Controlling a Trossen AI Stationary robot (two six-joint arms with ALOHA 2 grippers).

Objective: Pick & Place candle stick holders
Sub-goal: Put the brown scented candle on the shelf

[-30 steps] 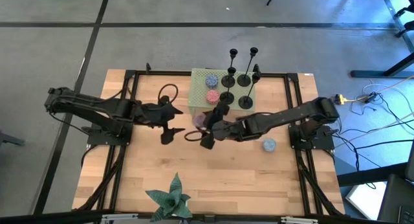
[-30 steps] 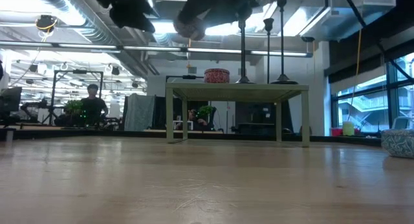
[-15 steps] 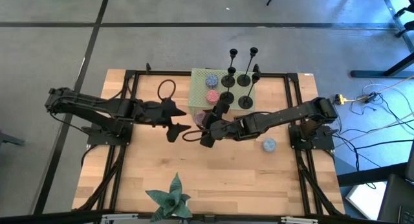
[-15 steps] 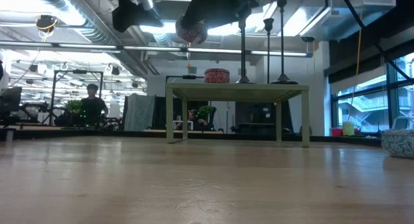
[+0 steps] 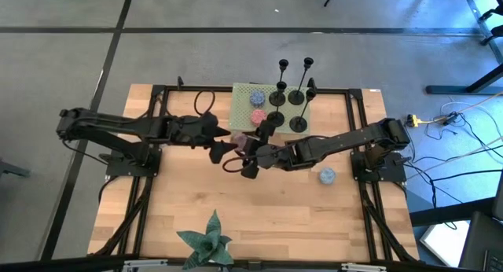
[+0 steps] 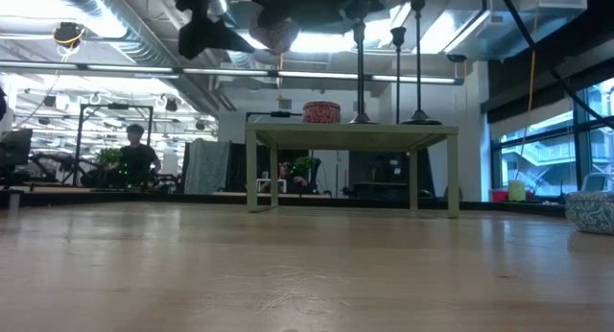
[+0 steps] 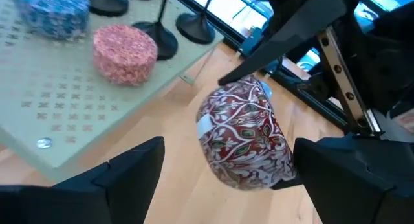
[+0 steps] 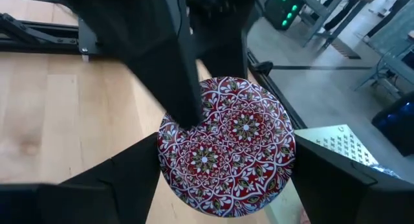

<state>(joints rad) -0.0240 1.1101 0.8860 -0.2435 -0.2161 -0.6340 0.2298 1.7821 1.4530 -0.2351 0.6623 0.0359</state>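
Note:
Several black candle stick holders point(image 5: 287, 99) stand by their disc bases on a green perforated stand point(image 5: 242, 107) at the table's far middle; their stems show in the low view point(image 6: 398, 73). My right gripper point(image 8: 226, 160) is shut on a round red patterned tin point(image 8: 226, 140), held up near the stand's front. My left gripper point(image 7: 226, 146) is open, level with the tin point(image 7: 242, 140), one finger on each side of it. My right gripper pinches the tin's curved side wall point(image 8: 284, 153) between its two fingers, coming level from the table's right side. The tin's flat patterned face is turned toward the wrist. The tin is lifted clear of the table point(image 6: 273, 30). My left gripper: I cannot tell whether it touches the tin.
A blue round candle point(image 5: 256, 97) and a pink one point(image 5: 258, 116) sit on the stand beside the holders. Another blue candle point(image 5: 327, 176) lies on the table at the right. A green star-shaped plant point(image 5: 208, 240) stands at the near edge.
My left gripper has gone toward the table's right edge, up to the tin held by my right gripper, and now has a finger on each side of it. The tin has stayed lifted, almost in place.

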